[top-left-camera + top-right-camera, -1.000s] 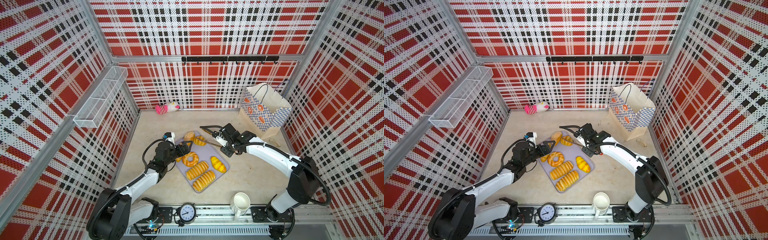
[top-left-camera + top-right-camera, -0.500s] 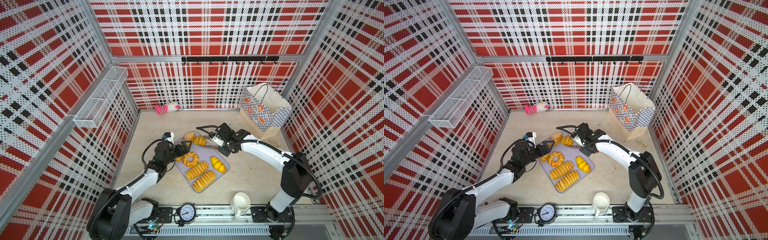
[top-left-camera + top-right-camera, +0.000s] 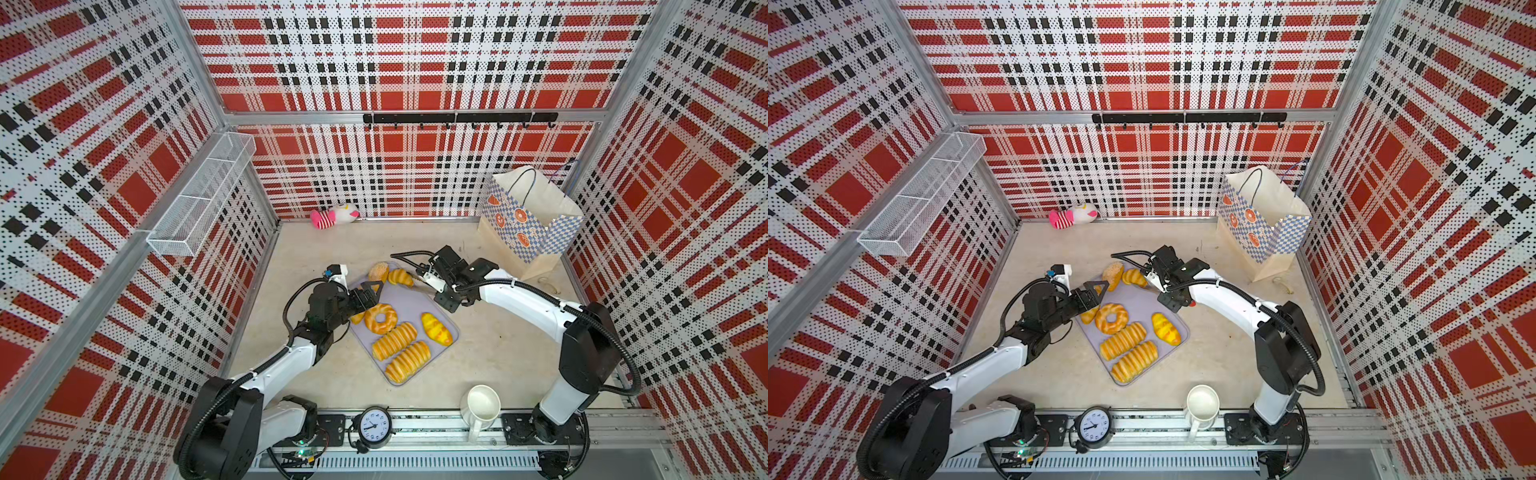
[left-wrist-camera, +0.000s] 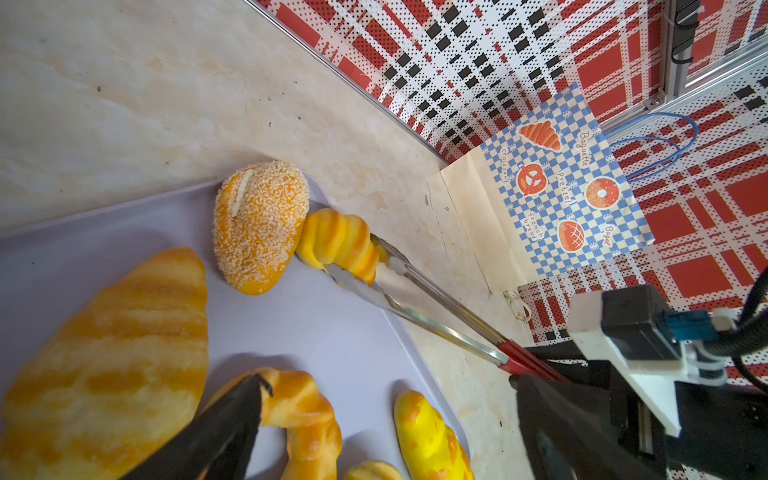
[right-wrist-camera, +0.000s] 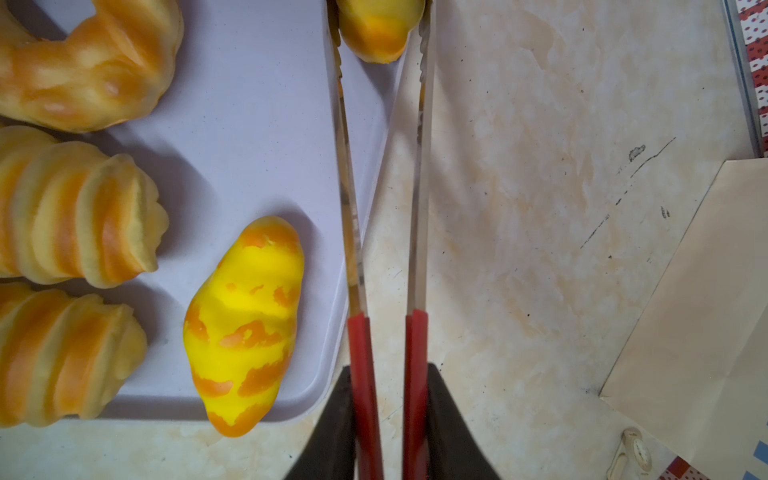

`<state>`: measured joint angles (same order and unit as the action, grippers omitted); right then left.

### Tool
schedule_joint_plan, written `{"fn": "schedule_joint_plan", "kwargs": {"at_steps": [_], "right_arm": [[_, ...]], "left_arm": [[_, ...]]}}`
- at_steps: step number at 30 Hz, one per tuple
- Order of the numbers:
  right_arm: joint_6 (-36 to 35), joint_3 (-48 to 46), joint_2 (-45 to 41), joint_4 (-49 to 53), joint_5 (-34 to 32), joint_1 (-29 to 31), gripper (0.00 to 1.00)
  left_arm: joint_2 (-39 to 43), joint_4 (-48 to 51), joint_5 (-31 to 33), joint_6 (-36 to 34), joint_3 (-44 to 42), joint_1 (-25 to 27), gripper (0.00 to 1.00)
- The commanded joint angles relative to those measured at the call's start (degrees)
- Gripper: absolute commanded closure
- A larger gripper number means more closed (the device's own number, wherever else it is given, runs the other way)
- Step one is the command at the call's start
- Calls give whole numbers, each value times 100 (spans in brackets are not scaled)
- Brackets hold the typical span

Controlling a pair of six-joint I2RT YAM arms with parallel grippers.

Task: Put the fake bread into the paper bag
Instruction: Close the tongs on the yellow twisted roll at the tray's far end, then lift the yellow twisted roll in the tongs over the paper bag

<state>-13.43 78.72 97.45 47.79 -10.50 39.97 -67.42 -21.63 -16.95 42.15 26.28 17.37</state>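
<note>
The fake bread lies on a lilac tray [image 3: 409, 299]: a seeded bun [image 3: 379, 272], a ring doughnut [image 3: 380, 318], a yellow croissant [image 3: 436, 329] and two ridged loaves [image 3: 394, 340]. My right gripper [image 3: 434, 278] is shut on the red handles of metal tongs [image 5: 417, 187]. The tong tips pinch a small croissant [image 4: 338, 245] at the tray's far corner, next to the bun. My left gripper [image 3: 368, 293] hangs open over the tray's left edge, above a large croissant [image 4: 112, 353]. The paper bag [image 3: 530, 220] stands open at the back right.
A pink-and-white plush toy [image 3: 334, 215] lies against the back wall. A white jug [image 3: 480, 405] and a small clock [image 3: 374, 426] stand at the front edge. A wire basket [image 3: 203, 199] hangs on the left wall. Bare table separates tray and bag.
My right arm has kept the tongs at the tray's far corner and squeezed them narrower around the small croissant. The left gripper has stayed in place, open.
</note>
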Motion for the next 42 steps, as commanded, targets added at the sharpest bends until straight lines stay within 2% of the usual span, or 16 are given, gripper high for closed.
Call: {"fn": "schedule_joint_plan", "kwargs": {"at_steps": [1, 13, 20, 24, 29, 31, 37, 42], "right_arm": [[66, -148, -401, -334, 67, 46, 79], [729, -1303, -2731, -1198, 47, -199, 82], [1314, -1780, -4318, -2025, 329, -1264, 82], [1632, -1743, -4846, -2175, 164, -1881, 83], [2048, -1431, -5006, -1977, -670, -2592, 83], [2165, -1245, -4870, -1763, -737, -2939, 83], [2614, -1073, -4425, -1608, -245, -3901, 83], [2792, -1287, -4035, -1701, 318, -4205, 81]], "left_arm": [[77, -114, -53, -18, 17, -49, 3], [314, -187, 73, -22, 164, 109, 3], [382, -573, 187, -397, 433, 688, 3], [207, -882, -15, -728, 648, 973, 3], [-224, -1067, -285, -1005, 1037, 1270, 3], [-379, -1170, -347, -1015, 1134, 1337, 3], [-816, -1290, -593, -1057, 1397, 1400, 3], [-970, -1291, -713, -1138, 1509, 1386, 3]]}}
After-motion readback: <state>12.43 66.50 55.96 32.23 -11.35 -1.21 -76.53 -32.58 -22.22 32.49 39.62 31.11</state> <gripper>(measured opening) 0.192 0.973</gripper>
